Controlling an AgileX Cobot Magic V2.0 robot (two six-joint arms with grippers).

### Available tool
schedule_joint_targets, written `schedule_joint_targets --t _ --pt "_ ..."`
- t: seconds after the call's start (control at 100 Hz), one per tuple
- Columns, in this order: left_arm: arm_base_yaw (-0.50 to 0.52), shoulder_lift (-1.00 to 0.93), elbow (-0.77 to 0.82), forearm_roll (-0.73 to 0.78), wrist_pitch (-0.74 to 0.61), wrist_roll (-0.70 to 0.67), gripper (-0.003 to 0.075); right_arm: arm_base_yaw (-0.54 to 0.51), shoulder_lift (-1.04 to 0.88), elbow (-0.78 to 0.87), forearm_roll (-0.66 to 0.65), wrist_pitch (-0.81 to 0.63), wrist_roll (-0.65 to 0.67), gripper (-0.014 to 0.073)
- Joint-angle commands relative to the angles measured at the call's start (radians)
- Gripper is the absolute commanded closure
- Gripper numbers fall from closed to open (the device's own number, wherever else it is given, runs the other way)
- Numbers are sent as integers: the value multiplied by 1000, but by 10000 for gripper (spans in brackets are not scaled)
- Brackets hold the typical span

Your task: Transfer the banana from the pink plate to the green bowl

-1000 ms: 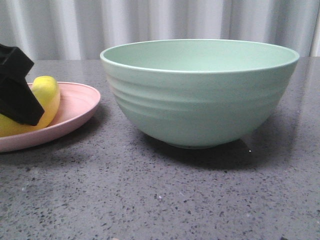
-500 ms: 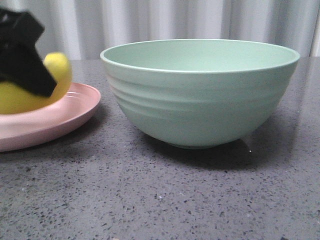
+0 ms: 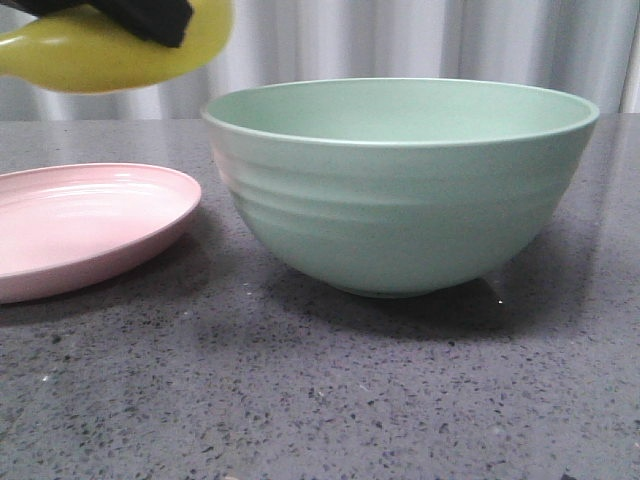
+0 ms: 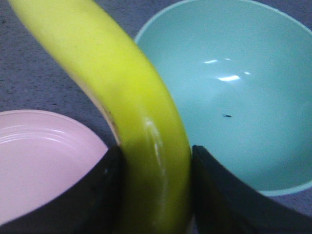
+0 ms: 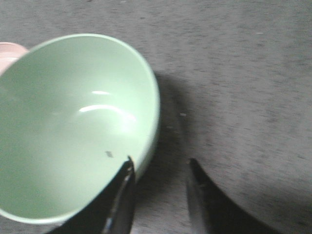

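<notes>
My left gripper is shut on the yellow banana and holds it in the air at the top left of the front view, above the gap between plate and bowl. In the left wrist view the banana runs between the black fingers. The pink plate lies bare at the left. The green bowl stands in the middle and holds nothing. My right gripper is open above the table beside the bowl's rim.
The grey speckled tabletop runs in front of the bowl and plate. A pale curtain hangs behind the table. The pink plate's edge shows past the bowl in the right wrist view.
My left gripper has lifted the banana off the pink plate, up and to the right toward the bowl. The plate is now bare.
</notes>
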Motion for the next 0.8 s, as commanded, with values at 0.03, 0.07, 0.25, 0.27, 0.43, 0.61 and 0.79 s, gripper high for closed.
schedule_joint_targets --t 0.03,0.07,0.25,0.27,0.43,0.61,0.79 --pt "-73 -25 -35 -41 -62 3 589 41 76 -82 105 -92 -14 273" --pt "-99 -25 -35 -41 -62 3 589 53 102 -94 145 -107 -14 270" --pt "-175 -25 -35 -46 -67 3 589 101 213 -147 306 -159 -18 270" --pt "-180 -25 -35 -52 -67 3 589 105 221 -154 314 -159 -18 270" --pt "-217 -17 -35 -63 -71 3 589 165 293 -186 331 -188 -20 269" --pt "-239 1 -35 -63 -71 3 589 228 338 -187 365 -287 -20 269" --pt "-239 1 -35 -68 -71 3 589 230 391 -187 393 -308 -20 270"
